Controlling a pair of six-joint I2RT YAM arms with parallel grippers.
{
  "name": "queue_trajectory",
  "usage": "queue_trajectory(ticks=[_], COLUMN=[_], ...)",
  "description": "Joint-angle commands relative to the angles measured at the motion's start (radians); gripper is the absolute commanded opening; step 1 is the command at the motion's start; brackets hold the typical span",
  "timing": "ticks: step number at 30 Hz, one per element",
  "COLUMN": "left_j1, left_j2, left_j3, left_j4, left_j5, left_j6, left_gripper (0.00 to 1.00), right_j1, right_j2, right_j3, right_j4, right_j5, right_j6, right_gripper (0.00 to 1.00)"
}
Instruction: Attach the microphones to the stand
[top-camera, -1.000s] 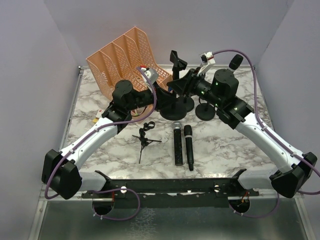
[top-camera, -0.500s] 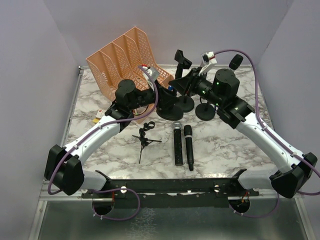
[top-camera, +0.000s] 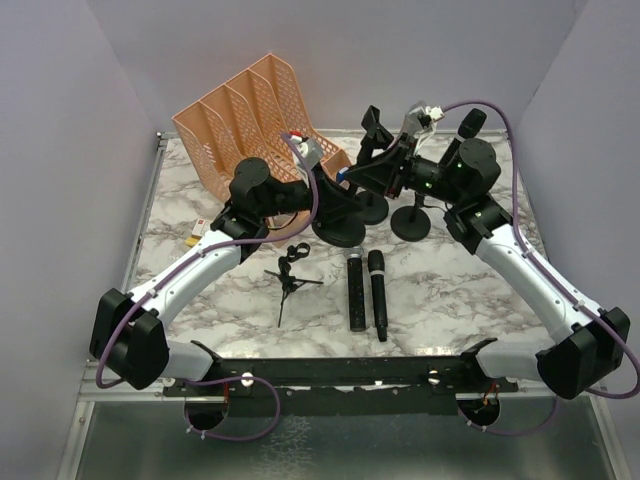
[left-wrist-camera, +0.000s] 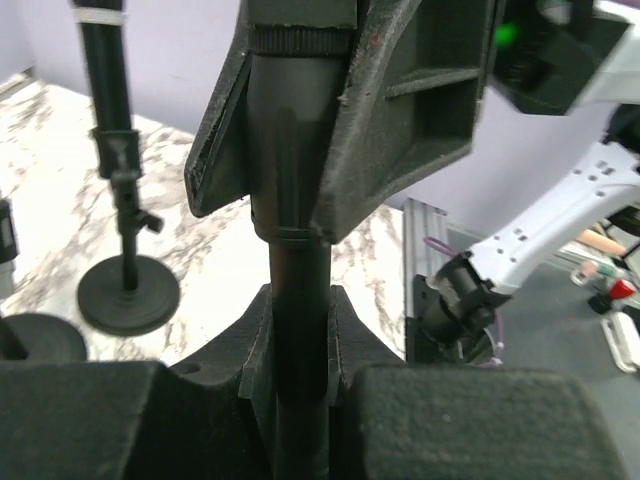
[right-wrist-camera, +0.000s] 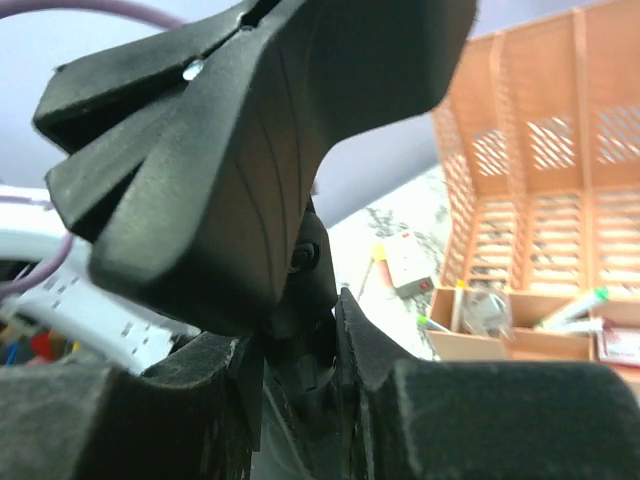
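Two microphones lie side by side on the marble table, one with a silver grille and one all black. Neither gripper touches them. A black stand with a round base rises behind them. My left gripper is shut on the stand's pole, which fills the gap between the pads. My right gripper is shut on the neck under the stand's clip; the clip points up.
An orange mesh file organizer stands at the back left. Two more round-based stands are beside the held one. A small black tripod lies left of the microphones. A dark round head shows behind the right arm.
The left gripper opened briefly and shut again on the pole. The right gripper closed on the clip's neck and swung the clip to the right.
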Motion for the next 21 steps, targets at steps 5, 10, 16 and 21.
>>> queue_trajectory(ticks=[5, 10, 16, 21], left_j1=[-0.002, -0.002, -0.001, -0.001], left_j2=[-0.02, -0.019, -0.017, -0.008], left_j3=[0.05, 0.042, 0.007, 0.002], left_j4=[0.143, 0.147, 0.147, 0.147], left_j5=[0.203, 0.05, -0.151, -0.164], left_j6=[-0.052, -0.062, -0.055, -0.055], left_gripper=[0.0, 0.0, 0.0, 0.0], right_j1=[-0.043, -0.046, -0.037, -0.031], right_j2=[0.029, -0.015, -0.066, -0.054], right_j3=[0.035, 0.04, -0.012, -0.005], right_j4=[0.372, 0.075, -0.019, -0.014], right_j5=[-0.514, -0.074, 0.211, 0.183], right_j6=[0.122, 0.035, 0.11, 0.13], right_gripper=[0.01, 0.38, 0.63, 0.54])
